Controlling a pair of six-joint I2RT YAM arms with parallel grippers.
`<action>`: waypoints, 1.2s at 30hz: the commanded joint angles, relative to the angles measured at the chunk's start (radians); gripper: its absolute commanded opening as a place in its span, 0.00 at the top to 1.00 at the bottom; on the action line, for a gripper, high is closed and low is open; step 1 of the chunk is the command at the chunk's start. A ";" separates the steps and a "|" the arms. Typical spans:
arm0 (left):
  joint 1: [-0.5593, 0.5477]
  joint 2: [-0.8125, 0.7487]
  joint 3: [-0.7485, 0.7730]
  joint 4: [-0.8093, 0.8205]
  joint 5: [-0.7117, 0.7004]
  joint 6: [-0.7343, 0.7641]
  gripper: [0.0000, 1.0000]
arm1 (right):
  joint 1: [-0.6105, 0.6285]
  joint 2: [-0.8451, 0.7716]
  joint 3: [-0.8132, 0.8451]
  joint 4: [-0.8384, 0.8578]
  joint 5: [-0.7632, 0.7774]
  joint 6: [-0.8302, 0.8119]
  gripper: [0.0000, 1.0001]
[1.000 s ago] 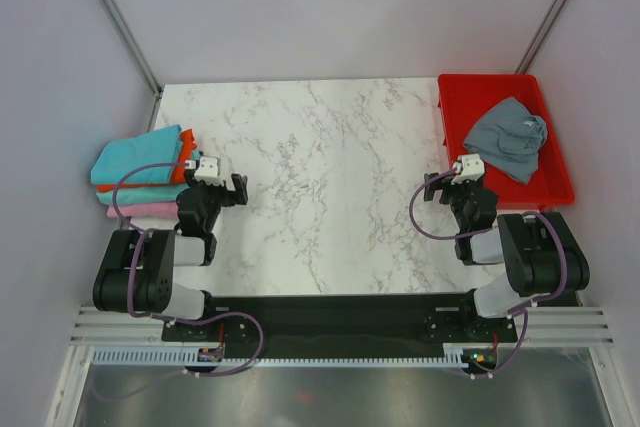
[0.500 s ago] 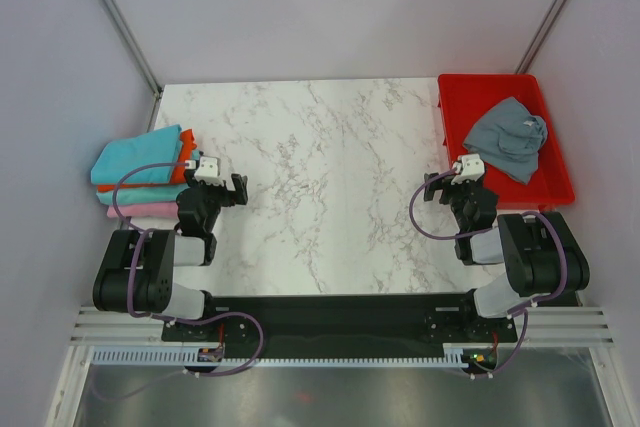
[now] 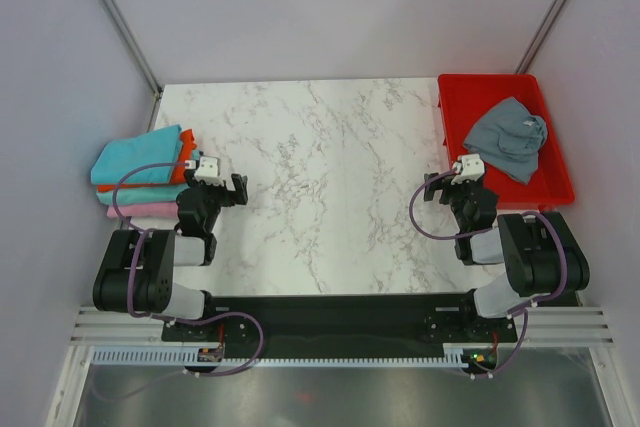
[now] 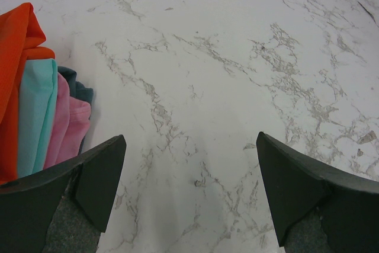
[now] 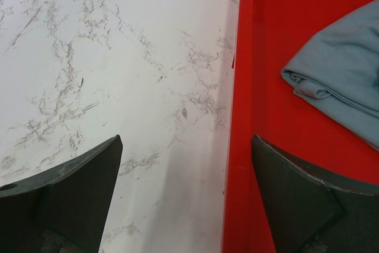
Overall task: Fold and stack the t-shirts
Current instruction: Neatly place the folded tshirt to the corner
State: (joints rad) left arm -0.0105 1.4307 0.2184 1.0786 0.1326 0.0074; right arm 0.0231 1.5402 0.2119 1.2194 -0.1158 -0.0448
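1. Folded t-shirts (image 3: 140, 175), stacked at frame left.
2. Grey t-shirt (image 3: 507, 137), crumpled in red tray (image 3: 455, 97), upper right: probably next; needs lifting onto tabletop (image 3: 330, 167).
3. My left fingers (image 4: 89, 188) and right fingers (image 5: 296, 188): spread wide, empty.

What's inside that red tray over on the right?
One crumpled grey shirt lies in the tray; the rest of the floor shows bare red. Anything under the shirt is covered.

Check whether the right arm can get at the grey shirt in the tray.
Probably yes: the right gripper is open and empty, and the grey shirt lies uncovered in the red tray just beyond it.
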 commanded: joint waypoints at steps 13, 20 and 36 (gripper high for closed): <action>-0.013 0.004 0.013 0.032 -0.025 0.019 0.01 | 0.000 -0.006 -0.005 0.040 -0.030 0.014 0.02; -0.071 0.001 -0.001 0.056 -0.129 0.052 0.01 | 0.001 0.003 0.006 0.034 -0.047 0.014 0.02; -0.163 -0.348 0.482 -0.775 -0.082 0.111 0.00 | 0.012 -0.226 0.654 -1.033 0.145 -0.090 0.02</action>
State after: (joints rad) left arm -0.1707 1.0824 0.5312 0.6163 0.0692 0.0731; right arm 0.0299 1.3323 0.6941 0.4885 0.0174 -0.0624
